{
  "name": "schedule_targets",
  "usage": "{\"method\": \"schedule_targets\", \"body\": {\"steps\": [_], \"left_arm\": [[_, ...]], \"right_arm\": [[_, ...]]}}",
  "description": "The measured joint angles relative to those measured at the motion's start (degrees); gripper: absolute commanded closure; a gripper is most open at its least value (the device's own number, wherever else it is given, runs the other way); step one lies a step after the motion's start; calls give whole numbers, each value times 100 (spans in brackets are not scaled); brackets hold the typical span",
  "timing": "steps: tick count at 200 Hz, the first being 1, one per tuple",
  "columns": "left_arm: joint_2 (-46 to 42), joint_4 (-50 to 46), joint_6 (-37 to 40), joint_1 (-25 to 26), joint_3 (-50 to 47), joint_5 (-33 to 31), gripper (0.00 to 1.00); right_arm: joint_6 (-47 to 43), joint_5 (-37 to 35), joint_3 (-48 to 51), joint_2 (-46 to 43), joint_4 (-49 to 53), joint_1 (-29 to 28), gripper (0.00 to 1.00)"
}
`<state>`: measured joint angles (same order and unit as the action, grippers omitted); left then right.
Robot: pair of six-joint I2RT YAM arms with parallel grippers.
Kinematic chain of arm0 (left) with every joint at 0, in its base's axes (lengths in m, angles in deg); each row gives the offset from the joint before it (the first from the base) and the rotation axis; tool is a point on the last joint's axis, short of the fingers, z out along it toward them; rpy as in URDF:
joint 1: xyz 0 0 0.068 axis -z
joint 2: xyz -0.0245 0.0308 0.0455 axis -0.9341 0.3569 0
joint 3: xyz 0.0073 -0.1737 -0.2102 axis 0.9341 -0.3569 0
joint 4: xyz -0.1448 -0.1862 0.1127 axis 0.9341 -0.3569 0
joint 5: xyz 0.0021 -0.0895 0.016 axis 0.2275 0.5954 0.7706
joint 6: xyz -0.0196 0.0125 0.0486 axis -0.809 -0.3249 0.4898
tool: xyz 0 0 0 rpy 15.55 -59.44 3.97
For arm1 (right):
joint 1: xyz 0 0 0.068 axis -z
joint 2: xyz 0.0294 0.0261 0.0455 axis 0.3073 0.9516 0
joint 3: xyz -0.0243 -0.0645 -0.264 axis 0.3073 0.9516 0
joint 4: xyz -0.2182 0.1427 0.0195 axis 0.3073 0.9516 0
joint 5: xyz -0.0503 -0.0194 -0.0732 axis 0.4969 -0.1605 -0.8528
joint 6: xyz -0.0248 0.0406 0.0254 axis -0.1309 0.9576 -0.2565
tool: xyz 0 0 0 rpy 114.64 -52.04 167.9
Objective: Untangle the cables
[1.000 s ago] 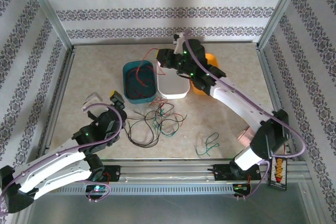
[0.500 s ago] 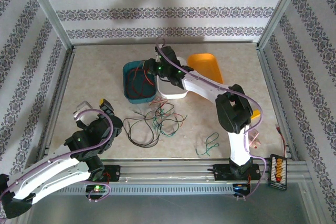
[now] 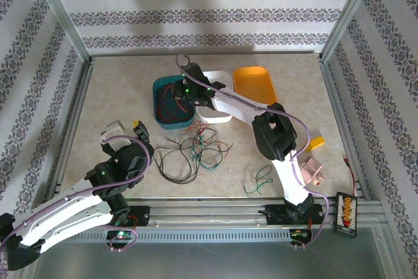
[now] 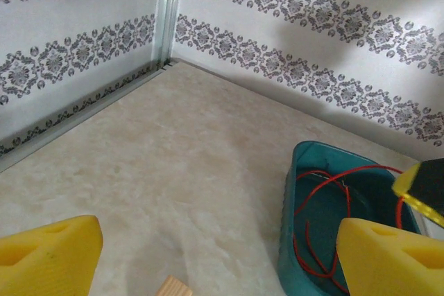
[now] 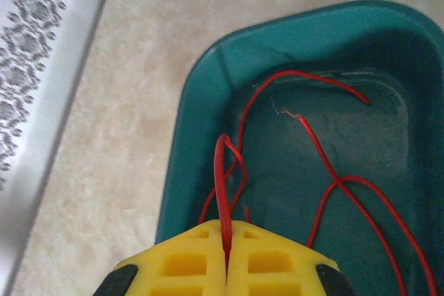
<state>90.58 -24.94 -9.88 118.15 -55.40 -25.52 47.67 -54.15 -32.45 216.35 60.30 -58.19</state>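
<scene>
The right gripper [image 5: 226, 235] is clenched on a red cable [image 5: 222, 164]. The strand rises from between the yellow fingers [image 5: 187, 265] in a narrow loop, and its loose lengths curl over the floor of the teal tray [image 5: 182, 143]. In the top view this gripper [image 3: 185, 91] hangs over the teal tray [image 3: 160, 114], which sits at about 11 o'clock from the middle of the desk [image 3: 117, 89]. A white tray [image 3: 215, 114] lies just beside it at 12 o'clock and an orange tray [image 3: 256, 83] at 1 o'clock.

The left gripper [image 3: 127, 129] is released and grasps nothing, its jaws standing wide apart above bare desk at about 9 o'clock. In its wrist view the gripper [image 4: 215, 240] faces the teal tray [image 4: 295, 240] at 3 o'clock.

The tangle of cables [image 3: 199, 147], red, green and black, lies on the desk at 6 o'clock, near the middle. One green cable [image 3: 261, 178] lies apart from it at 5 o'clock
</scene>
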Motion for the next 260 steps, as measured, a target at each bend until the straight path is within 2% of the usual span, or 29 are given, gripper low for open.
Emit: {"method": "schedule_targets", "body": {"steps": [40,60,72,79,89,107,125,156,199,229,260], "left_arm": [[221,308,254,0,0,151,13],[350,422,313,-2,0,234,12],[398,481,332,0,0,256,13],[426,522,337,-2,0,271,13],[463,573,350,-2,0,286,12],[520,640,374,-2,0,358,12],[562,704,393,-2,0,426,12],[592,708,278,-2,-2,527,12],[588,713,90,-4,-125,654,12],[610,730,63,-7,-131,693,12],[680,822,26,-13,-195,782,12]], "right_arm": [[-205,-146,-595,568,579,0,100],[-291,-146,-693,699,754,0,96],[-323,-140,-706,713,839,-9,88],[-328,-120,-721,713,872,-11,78],[-417,-83,-748,713,901,-24,70],[-450,-9,-758,704,887,-42,60],[-490,48,-704,636,868,-48,55],[-586,44,-278,72,774,-48,53],[-870,-122,713,-1220,538,-48,51],[-1082,-256,1574,-2120,428,-48,49],[-1086,-203,2546,-2673,393,-92,49]]}}
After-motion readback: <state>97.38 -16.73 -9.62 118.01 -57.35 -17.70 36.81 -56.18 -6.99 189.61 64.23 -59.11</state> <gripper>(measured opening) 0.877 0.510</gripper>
